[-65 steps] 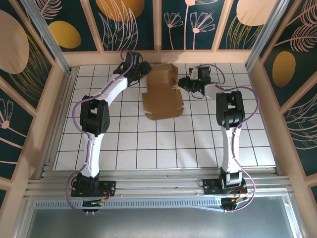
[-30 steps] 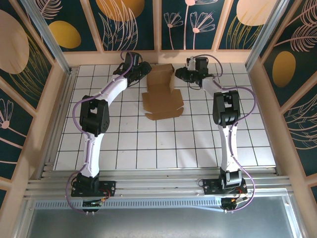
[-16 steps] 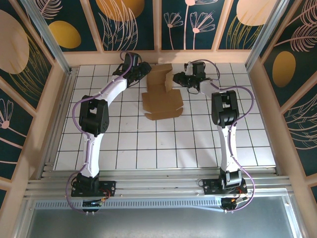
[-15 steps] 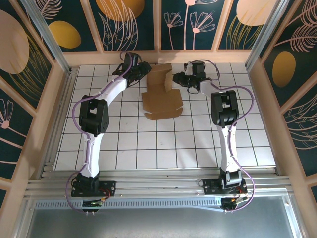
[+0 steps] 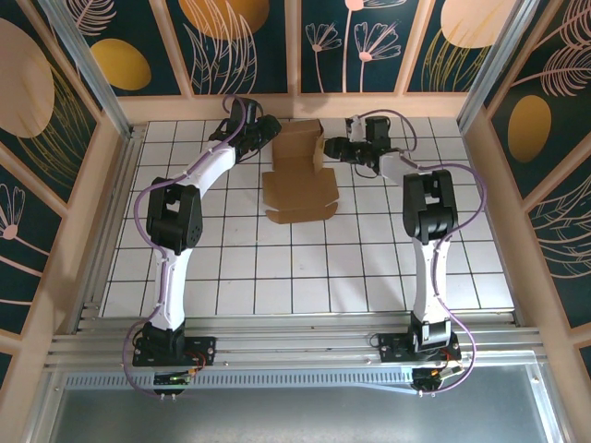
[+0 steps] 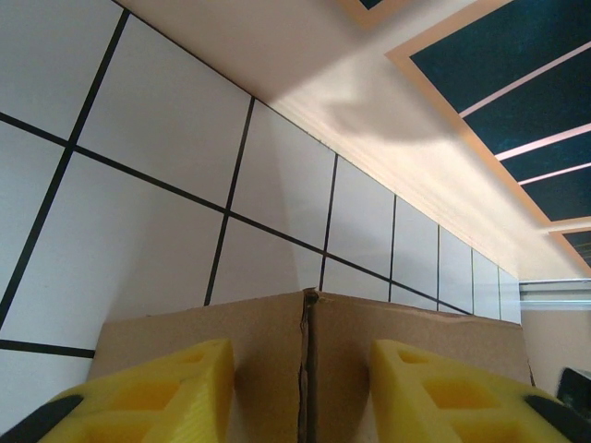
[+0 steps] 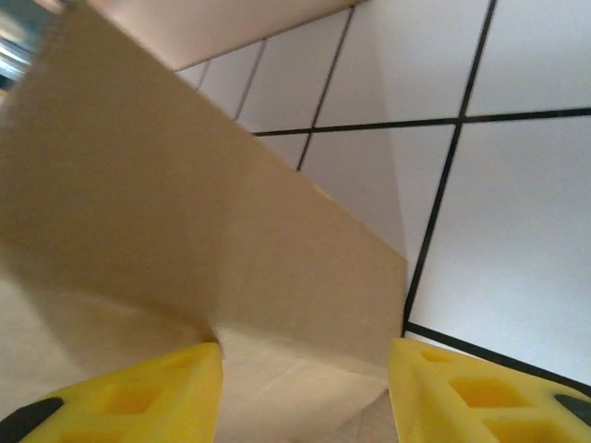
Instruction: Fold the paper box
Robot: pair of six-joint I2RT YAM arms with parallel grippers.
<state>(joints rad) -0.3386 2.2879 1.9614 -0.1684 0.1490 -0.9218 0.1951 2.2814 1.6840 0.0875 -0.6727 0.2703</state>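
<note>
paper box [image 5: 300,180]: brown cardboard at the far middle of the white tiled counter [image 5: 277,268]; near part lies flat, far panels stand raised.
left claw [image 5: 270,129]: at the box's far left corner, yellow fingers apart, a creased panel between them.
right claw [image 5: 330,148]: at the box's far right edge, fingers apart, a flap between them.

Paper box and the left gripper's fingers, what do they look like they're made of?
The paper box looks like plain brown cardboard with a matte finish; a raw, slightly frayed seam edge shows in the left wrist view. On the left gripper, the fingers are yellow and matte, probably moulded or printed plastic, judging by their hollow pockets.
</note>
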